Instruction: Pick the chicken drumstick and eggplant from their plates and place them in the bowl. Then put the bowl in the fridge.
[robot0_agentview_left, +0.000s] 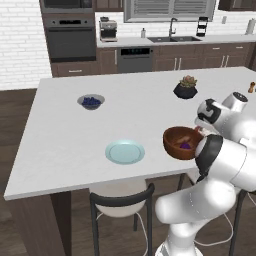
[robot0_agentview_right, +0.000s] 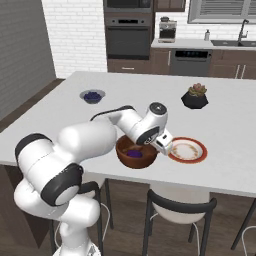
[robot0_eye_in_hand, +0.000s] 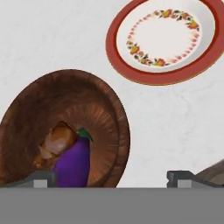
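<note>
Desk is carrying everything; the wooden bowl is sitting near its front edge, between the teal plate and the orange-rimmed plate. Eggplant and chicken drumstick are lying together inside the bowl. Above its rim the pincer is hanging released, grasping nothing.

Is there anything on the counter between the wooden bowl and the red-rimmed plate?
Nothing: in the hand view, bare white counter separates the bowl from the red-rimmed plate. The eggplant and drumstick lie inside the bowl.
</note>
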